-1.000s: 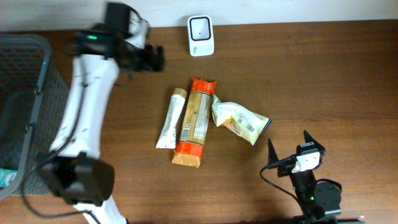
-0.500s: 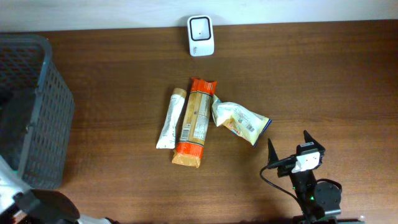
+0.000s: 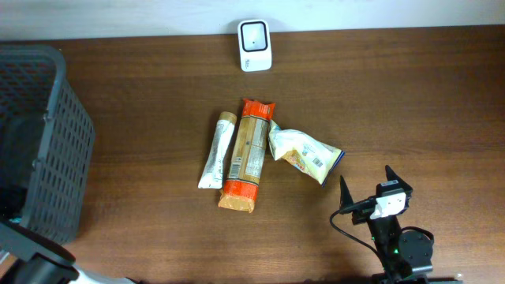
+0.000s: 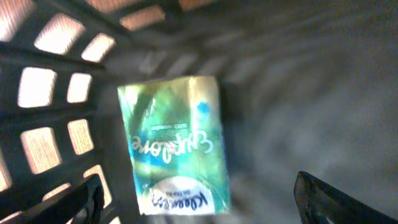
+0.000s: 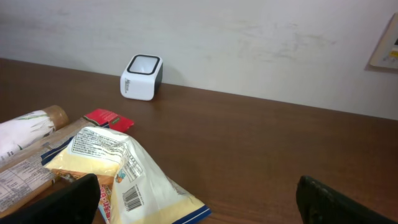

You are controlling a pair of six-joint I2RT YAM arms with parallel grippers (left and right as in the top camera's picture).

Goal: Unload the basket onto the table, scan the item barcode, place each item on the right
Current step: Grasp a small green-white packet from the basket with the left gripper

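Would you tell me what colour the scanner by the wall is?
The scanner is white with a dark side, clearest in the right wrist view.

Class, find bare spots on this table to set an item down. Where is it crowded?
Free: the table right of the scanner and yellow bag; also between basket and white packet. Crowded: centre, where orange packet lies between those two.
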